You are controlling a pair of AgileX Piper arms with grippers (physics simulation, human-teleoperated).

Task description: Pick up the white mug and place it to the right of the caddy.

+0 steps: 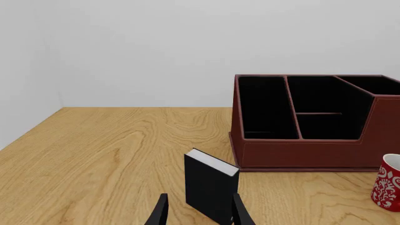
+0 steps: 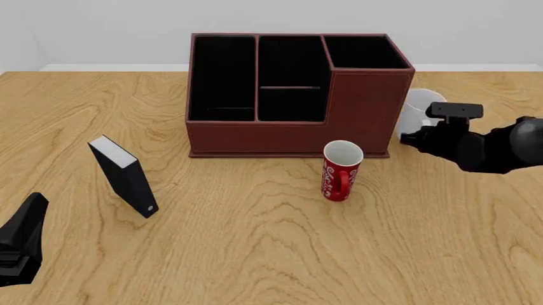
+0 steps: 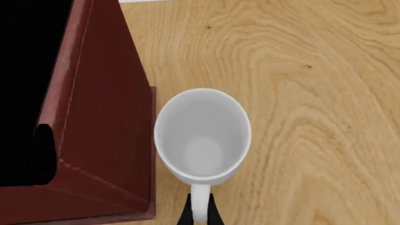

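resting at the near left corner, the left gripper idles with its fingers spread, aimed at the upright black book-like box, clear of the work. further in, the red mug stands before the caddy. the right gripper pinches the loop handle of the white mug, which stands upright just beside the caddy's right wall, seemingly already at its goal and awaiting release. the wooden table runs back to a plain pale wall.
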